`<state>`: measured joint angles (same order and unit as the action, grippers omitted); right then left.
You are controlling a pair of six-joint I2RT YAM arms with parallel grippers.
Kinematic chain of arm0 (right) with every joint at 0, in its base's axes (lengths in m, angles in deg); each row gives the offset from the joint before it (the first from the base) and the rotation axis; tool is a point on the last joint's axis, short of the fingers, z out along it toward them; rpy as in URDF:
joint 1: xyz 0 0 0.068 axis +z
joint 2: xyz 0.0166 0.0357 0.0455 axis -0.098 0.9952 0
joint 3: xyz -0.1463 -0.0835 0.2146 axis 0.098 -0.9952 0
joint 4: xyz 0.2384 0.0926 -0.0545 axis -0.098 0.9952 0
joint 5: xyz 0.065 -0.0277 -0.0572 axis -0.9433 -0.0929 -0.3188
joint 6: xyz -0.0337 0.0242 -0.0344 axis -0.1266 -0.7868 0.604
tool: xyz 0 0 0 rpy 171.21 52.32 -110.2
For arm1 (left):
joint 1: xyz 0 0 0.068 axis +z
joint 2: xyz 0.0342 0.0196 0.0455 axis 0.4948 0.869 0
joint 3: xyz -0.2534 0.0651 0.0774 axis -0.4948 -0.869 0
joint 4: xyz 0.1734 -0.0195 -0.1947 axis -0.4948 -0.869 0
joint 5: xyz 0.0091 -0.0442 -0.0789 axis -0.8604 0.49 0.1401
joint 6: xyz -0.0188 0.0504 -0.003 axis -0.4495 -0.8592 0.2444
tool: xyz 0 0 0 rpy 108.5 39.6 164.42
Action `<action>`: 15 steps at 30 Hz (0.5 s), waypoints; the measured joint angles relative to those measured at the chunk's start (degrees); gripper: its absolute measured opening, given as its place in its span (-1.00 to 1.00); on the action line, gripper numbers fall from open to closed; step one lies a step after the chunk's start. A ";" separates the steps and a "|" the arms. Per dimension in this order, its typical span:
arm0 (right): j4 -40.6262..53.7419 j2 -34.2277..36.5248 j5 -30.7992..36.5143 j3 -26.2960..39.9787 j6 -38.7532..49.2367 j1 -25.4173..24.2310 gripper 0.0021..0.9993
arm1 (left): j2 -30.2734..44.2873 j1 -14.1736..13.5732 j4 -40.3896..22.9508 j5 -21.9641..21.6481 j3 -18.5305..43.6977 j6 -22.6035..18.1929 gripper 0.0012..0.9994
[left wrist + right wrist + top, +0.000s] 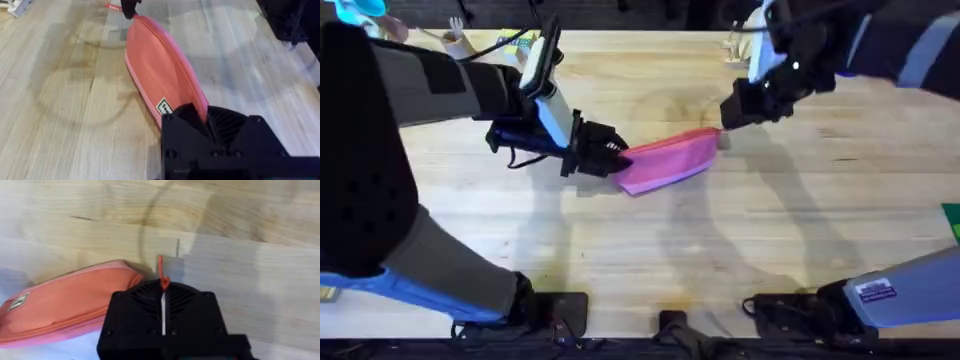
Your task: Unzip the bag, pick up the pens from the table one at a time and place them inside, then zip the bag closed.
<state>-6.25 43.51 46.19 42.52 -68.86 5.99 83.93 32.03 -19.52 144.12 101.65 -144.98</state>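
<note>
Both jaws closed, as I read them. Left gripper point(610, 157) is clamped on the left end of the bag point(668, 159); in my left wrist view the two fingers point(227, 122) meet over the pink fabric with no gap showing, next to a small white label point(164, 107) sewn on the bag's side. Right gripper point(738, 112) sits at the bag's other end, fingers pressed together in the right wrist view on the red pull tab point(160, 270), which sticks out past the fingertips.

Bag lies on the table point(770, 230) near its middle, long axis running from lower left up to the right, strung between the two grippers. Zipper edge faces up along the top ridge; from the left wrist view the seam looks shut along the stretch I can see. I cannot tell whether any pens are inside.

Left arm reaches in from the left, low over the wood. Right arm comes down from the upper right. Some clutter point(455, 40) sits along the far edge of the table, too small to make out.
</note>
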 joint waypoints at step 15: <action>-2.10 -3.76 0.77 -2.51 0.08 -1.31 -0.04 | 0.00 -0.03 -0.40 -0.89 -0.02 0.00 -0.92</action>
<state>-8.35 39.76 46.96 40.01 -68.77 4.68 83.93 31.99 -19.92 143.23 101.63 -144.98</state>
